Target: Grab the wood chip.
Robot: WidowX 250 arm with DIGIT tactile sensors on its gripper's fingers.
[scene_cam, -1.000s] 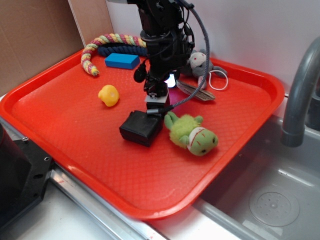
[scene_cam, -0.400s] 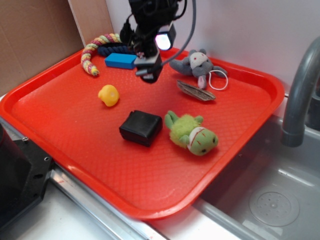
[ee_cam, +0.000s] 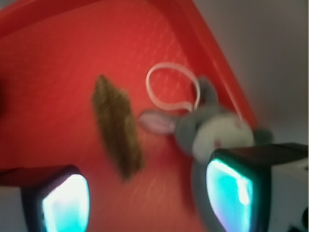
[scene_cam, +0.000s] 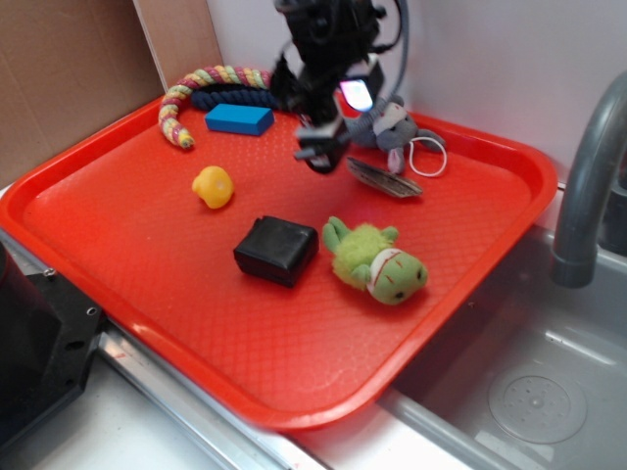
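The wood chip is judged to be light, stiff and somewhat brittle, with a rough face that should not slip between the pads; because it lies flat on the tray, very little height is offered, so it is best taken across its narrow width near the middle, with the fingers brought down close to the tray floor on both long sides. The thin pointed ends are better avoided, since they could break or let the piece turn. It is seen as a thin, long, brown-grey sliver with a bark-like surface and tapered tips. It is placed near the far right corner of the tray, just beside the grey plush mouse and its white loop, and well apart from the black block and the green plush toy. The gripper is held above the tray, close to the chip's left end, and nothing is carried in it. In the wrist view the two fingers are seen wide apart, with the chip lying between them lower down.
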